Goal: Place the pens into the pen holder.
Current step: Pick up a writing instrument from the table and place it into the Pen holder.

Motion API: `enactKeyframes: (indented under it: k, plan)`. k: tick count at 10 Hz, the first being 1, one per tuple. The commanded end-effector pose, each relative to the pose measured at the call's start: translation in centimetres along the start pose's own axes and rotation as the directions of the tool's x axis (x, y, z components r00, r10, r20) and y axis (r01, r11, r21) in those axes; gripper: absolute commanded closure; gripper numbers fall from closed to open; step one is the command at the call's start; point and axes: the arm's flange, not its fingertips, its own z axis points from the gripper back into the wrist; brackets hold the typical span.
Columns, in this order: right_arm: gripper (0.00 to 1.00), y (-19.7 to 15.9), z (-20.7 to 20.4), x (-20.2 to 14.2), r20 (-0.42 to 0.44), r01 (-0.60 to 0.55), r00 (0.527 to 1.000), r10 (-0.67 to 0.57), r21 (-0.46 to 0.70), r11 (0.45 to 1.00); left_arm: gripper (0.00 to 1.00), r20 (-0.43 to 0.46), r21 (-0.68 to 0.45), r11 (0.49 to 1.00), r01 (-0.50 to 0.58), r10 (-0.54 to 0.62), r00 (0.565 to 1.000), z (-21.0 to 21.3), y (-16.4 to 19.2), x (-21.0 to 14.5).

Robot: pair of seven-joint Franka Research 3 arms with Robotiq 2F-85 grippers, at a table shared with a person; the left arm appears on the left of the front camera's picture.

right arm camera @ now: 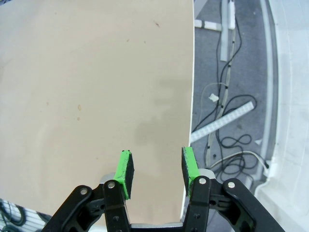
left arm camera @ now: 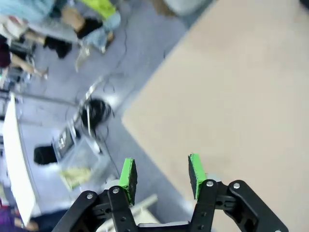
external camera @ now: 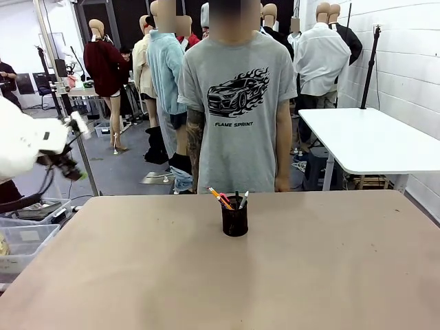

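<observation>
Black wire-mesh pen holder (external camera: 234, 220) stands upright near the middle of the tabletop (external camera: 137, 275), toward its far edge, just in front of the person in a grey T-shirt (external camera: 237, 110). Pens (external camera: 227, 200) stand inside it, their upper ends leaning out above the rim: an orange one and a reddish one to the left, a dark one and a pale one to the right. No loose pen lies on the tabletop surface in the front view.

Left gripper (left arm camera: 161, 175) hangs beside the tabletop's left corner, fingers spread apart with nothing between the green pads. Right gripper (right arm camera: 155, 169) hangs over the tabletop's right edge, above cables on the floor (right arm camera: 231, 121), fingers likewise apart and empty.

Assessment: the placing appears complete; nothing seems left to collect.
</observation>
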Motion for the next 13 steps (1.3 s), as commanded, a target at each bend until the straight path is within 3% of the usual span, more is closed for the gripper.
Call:
enactKeyframes:
  k: [1,2,4,5,6,7,8,10,13]
  plan:
    - [0.48,0.1,0.0,0.0,-0.012,-0.006,1.0,0.006,-0.014,1.0,0.42,-0.149,-0.094,0.994,-0.056,0.042,0.988,4.8,0.6,2.9]
    - [0.48,0.1,0.0,0.0,-0.012,-0.006,1.0,0.006,-0.014,1.0,0.42,-0.184,-0.095,0.989,-0.113,0.094,0.978,5.0,0.7,1.8]
    - [0.48,0.1,0.0,0.0,-0.012,-0.006,1.0,0.006,-0.014,1.0,0.42,-0.182,-0.082,0.942,-0.326,0.308,0.934,4.3,1.4,0.7]
    - [0.48,0.1,0.0,0.0,-0.012,-0.006,1.0,0.006,-0.014,1.0,0.42,-0.229,0.018,0.913,-0.408,0.401,0.887,3.4,2.0,-0.2]
    - [0.48,0.1,0.0,0.0,-0.012,-0.006,1.0,0.006,-0.014,1.0,0.4,-0.234,-0.006,0.878,-0.479,0.464,0.854,2.7,2.5,-0.9]
    - [0.48,0.1,0.0,0.0,-0.012,-0.006,1.0,0.006,-0.014,1.0,0.23,-0.208,0.014,0.836,-0.549,0.539,0.816,2.2,2.9,-1.6]
    - [0.48,0.1,0.0,0.0,-0.012,-0.006,1.0,0.006,-0.014,1.0,0.03,-0.206,-0.001,0.822,-0.569,0.557,0.805,1.8,2.7,-1.8]
    - [0.48,0.1,0.0,0.0,-0.012,-0.006,1.0,0.006,-0.014,1.0,0.0,-0.197,-0.085,0.791,-0.606,0.583,0.788,1.4,2.4,-2.4]
    - [0.48,0.1,0.0,0.0,-0.012,-0.006,1.0,0.006,-0.014,1.0,0.0,-0.201,-0.105,0.785,-0.61,0.584,0.786,0.5,2.4,-3.1]
